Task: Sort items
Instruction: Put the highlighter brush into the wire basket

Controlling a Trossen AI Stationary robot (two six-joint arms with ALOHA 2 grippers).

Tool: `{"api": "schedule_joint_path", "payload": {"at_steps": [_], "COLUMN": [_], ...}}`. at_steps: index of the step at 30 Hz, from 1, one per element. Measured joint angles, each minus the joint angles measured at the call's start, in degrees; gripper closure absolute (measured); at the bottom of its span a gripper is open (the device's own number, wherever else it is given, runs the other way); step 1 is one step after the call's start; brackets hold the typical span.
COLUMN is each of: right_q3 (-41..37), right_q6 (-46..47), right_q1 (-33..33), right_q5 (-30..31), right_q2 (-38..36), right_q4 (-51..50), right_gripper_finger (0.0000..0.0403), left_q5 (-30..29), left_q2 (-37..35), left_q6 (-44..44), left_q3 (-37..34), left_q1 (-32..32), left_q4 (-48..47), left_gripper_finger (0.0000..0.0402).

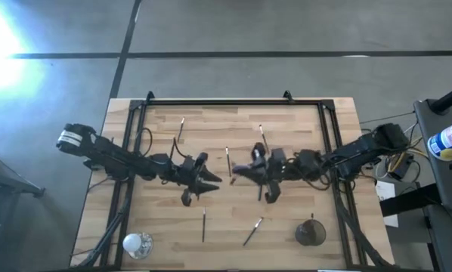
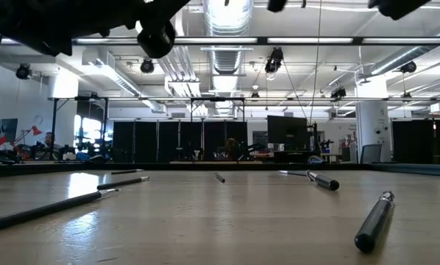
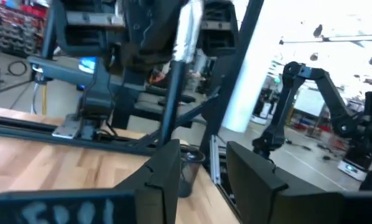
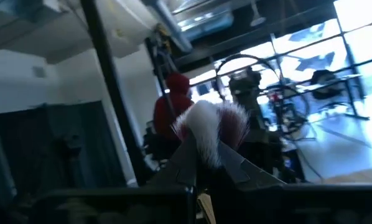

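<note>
Both arms meet above the worktop (image 1: 286, 128) centre — a handover, likely. The right end effector (image 4: 204, 163) pinches a brush (image 4: 212, 134); the left end effector (image 1: 212, 180) spreads beside it. Other brushes (image 1: 252, 231) lie scattered around.

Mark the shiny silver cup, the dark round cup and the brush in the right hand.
Shiny silver cup (image 1: 136, 243), high view, its rim.
Dark round cup (image 1: 310, 233), high view, its middle.
Brush (image 4: 209, 132), right wrist view, its bristle tuft.
</note>
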Motion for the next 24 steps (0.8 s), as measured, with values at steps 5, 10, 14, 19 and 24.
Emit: {"api": "schedule_joint_path", "payload": {"at_steps": [5, 10, 14, 19, 24], "right_q3": [5.7, 9.5, 11.7, 13.7, 14.4], "right_q6": [0.0, -0.4, -1.2, -1.8, -2.0], "right_q1": [-0.1, -0.3, -0.4, -0.5, -0.6], "right_q5": [-4.7, -6.1, -6.5, -6.6, -4.8], "right_q2": [4.0, 6.0, 7.0, 7.8, 7.6], "right_q4": [-1.0, -4.8, -6.2, -9.1, -11.7], "right_gripper_finger": [0.039, 0.039, 0.039, 0.039, 0.0387], "left_q5": [0.5, 3.4, 5.9, 3.7, 0.8], "left_q2": [0.0, 0.0, 0.0, 0.0, 0.0], "left_q6": [0.5, 2.8, 4.3, 4.7, 4.7], "left_q3": [2.1, 3.1, 3.6, 3.9, 3.4], "left_q1": [-0.4, -1.3, -1.6, -1.7, -1.8], "left_q4": [-4.2, -4.8, -5.5, -7.1, -7.0], "left_gripper_finger": [0.0278, 0.0278, 0.0278, 0.0327, 0.0372]}}
